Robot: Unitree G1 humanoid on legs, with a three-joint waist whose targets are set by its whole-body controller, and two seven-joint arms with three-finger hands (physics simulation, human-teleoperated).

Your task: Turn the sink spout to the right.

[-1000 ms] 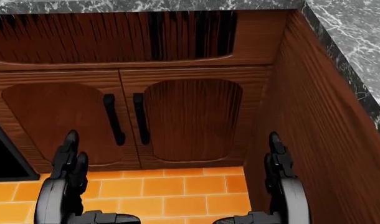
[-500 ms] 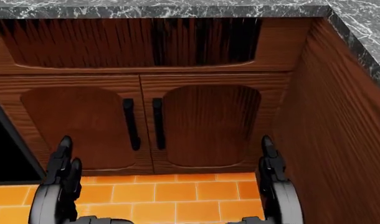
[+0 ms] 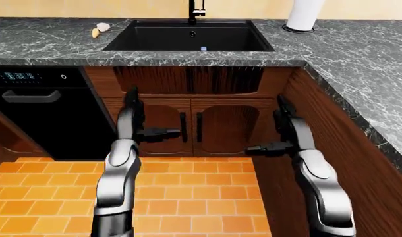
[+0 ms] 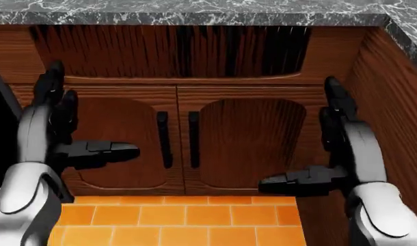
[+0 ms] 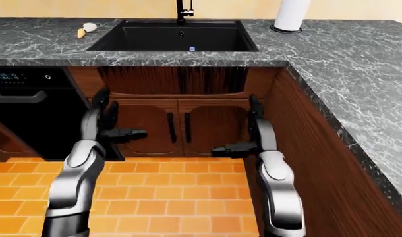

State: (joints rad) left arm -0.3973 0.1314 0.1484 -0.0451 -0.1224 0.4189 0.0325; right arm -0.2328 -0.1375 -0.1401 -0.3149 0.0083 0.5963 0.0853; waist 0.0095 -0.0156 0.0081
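The black faucet [image 3: 193, 11] stands at the top edge of the left-eye view, behind the black sink basin [image 3: 188, 37]; only its lower stem shows, and the spout's end is cut off. My left hand [image 3: 148, 116] and right hand [image 3: 270, 128] are both open and empty, fingers pointing up and thumbs turned inward. They hang below the counter edge, level with the sink cabinet doors [image 4: 236, 143], well short of the faucet. In the head view the left hand [image 4: 85, 118] and right hand [image 4: 304, 136] flank the door handles.
A dark marble counter [image 3: 346, 54] runs along the top and down the right side, forming a corner. A white paper-towel roll [image 3: 305, 15] stands right of the sink. Two small objects [image 3: 99, 29] lie to its left. A black appliance [image 3: 29, 98] sits at the left, over orange floor tiles [image 3: 188, 197].
The head view has shifted, so the cabinet doors sit further right and lower in the picture. Both hands have risen higher in view, and their thumbs now show.
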